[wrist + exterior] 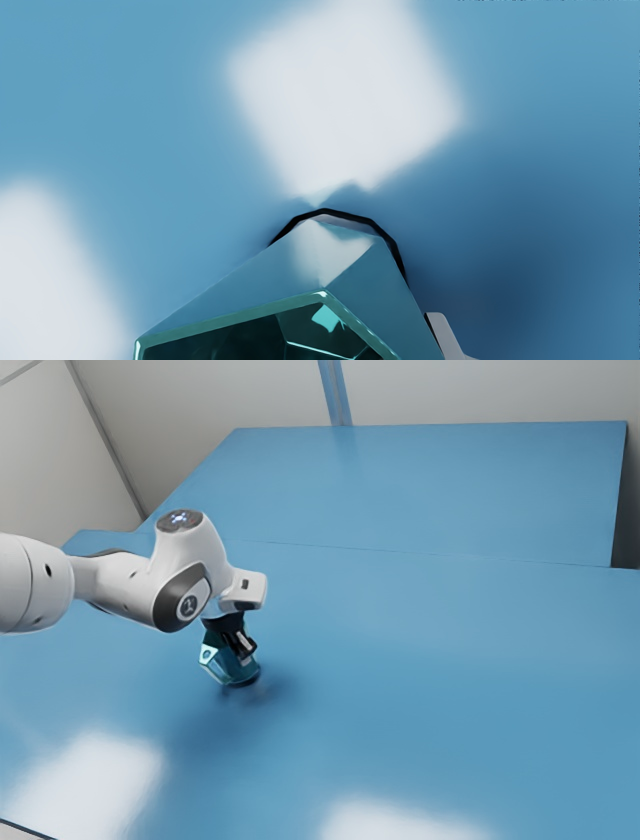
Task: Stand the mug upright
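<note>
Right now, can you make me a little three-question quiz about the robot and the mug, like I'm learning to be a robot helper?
1. True or false: the table is blue.
2. In the exterior view, where does the arm come in from?
A) The exterior view's right
B) The exterior view's left
C) The bottom edge
3. Fill the gap with "mouth" or "base": the wrist view looks into the open ____ of the mug.

Key: 1. True; 2. B; 3. mouth
</note>
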Available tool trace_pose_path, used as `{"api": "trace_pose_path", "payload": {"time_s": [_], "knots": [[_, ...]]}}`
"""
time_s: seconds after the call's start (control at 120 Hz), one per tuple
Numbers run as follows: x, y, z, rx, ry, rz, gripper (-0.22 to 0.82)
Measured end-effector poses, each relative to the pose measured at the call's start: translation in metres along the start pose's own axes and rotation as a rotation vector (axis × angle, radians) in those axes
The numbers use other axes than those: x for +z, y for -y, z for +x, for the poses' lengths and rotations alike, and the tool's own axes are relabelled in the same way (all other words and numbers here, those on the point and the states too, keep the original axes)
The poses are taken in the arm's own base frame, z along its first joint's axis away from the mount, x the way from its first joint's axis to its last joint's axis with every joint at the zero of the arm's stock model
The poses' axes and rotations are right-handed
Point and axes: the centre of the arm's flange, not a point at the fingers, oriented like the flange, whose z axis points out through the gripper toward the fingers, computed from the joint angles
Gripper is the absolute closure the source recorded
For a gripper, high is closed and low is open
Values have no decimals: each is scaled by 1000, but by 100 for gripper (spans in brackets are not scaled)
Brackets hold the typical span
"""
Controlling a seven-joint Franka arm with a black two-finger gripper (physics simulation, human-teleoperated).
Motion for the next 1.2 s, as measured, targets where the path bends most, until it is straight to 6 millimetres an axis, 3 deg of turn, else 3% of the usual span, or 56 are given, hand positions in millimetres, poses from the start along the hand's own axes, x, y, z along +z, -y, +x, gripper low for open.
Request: {"api": "trace_pose_path", "payload": {"time_s": [0.092,0.508,0.867,0.975,1.2], "knots": [[0,-1,1,-10,-3,0,76],[-5,1,-1,-41,-14,-5,45],[-32,2,1,-54,-49,3,30],[-50,-1,8,-49,-79,10,28],[-111,8,40,-52,-148,33,22]]}}
